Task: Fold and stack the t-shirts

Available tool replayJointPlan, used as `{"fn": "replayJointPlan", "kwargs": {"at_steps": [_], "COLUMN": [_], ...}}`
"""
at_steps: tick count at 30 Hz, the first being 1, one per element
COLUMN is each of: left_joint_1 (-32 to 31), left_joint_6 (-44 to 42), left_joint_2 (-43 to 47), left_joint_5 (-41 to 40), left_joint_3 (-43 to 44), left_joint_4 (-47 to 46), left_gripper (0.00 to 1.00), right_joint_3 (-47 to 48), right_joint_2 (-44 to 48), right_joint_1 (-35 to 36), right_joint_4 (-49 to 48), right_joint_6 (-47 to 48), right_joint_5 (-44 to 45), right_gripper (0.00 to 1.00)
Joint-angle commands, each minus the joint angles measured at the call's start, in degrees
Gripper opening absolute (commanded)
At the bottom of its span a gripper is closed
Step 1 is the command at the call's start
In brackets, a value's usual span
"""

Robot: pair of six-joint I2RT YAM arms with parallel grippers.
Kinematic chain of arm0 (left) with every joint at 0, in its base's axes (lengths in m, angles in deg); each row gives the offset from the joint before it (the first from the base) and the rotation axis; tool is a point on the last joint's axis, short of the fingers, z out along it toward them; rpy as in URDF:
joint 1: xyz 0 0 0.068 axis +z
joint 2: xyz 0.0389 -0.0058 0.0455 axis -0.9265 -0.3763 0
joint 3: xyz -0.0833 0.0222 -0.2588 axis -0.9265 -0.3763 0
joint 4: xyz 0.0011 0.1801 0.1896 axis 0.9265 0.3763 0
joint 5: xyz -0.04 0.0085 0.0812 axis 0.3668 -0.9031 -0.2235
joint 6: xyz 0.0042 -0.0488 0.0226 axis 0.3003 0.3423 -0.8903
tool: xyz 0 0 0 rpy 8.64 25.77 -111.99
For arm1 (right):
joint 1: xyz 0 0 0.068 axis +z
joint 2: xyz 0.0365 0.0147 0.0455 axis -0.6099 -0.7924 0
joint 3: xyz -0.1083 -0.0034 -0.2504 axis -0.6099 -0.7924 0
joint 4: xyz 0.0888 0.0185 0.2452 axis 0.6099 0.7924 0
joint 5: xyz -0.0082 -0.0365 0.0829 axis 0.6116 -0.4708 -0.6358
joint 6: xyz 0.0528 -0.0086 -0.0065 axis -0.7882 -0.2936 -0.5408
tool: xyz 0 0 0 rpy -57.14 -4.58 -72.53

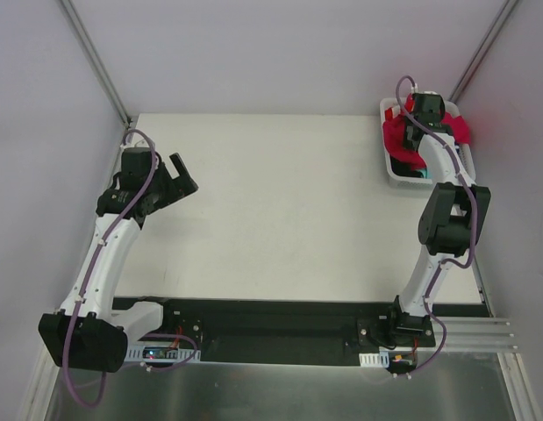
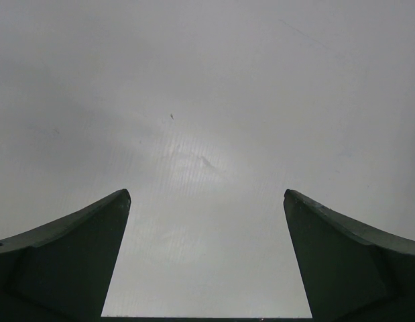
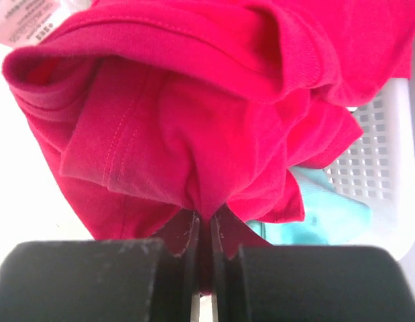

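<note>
At two o'clock the right gripper [image 3: 204,225] clamps a soft, rumpled red t-shirt [image 3: 194,121] over the slotted white basket [image 3: 371,154]; left gripper [image 2: 207,196] gapes.

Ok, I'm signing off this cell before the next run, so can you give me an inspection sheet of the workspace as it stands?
Surface: white table, no shirt laid on it, faint scuff marks.
Job's things: red t-shirt bunched in the white basket at the table's far right corner, teal t-shirt under it; nothing folded yet.
Clutter: a printed packet beside the red t-shirt.
Grippers: left gripper open above the table; right gripper shut on a fold of the red t-shirt.
Cables: purple cable along each arm, looping loose at wrist and base.
Surroundings: plain white walls, metal frame struts at the far corners.
</note>
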Motion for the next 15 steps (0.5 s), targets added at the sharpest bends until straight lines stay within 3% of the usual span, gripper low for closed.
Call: {"fn": "replayJointPlan", "kwargs": {"at_steps": [1,9,15], "left_joint_1": [0.6,0.6,0.6], "left_joint_6": [-2.1,-2.7,-3.7], "left_joint_2": [-0.4,0.8,1.9], "left_joint_5": [0.7,1.3,1.9], "left_joint_3": [2.9,2.7,3.5], "left_joint_4": [0.7,0.7,0.2], "left_gripper": [0.99,0.99,0.99], "right_joint_3": [1.2,1.9,12.1], "right_joint_2": [3.4,9.1,14.1], "right_joint_1": [0.3,0.3,0.3], "right_joint_4": [-5.3,-5.3,-2.8], "right_joint_6": [-0.6,-1.2,-2.9], "right_joint_5": [4.9,4.0,-0.5], "right_gripper": [0.01,0.01,0.01]}}
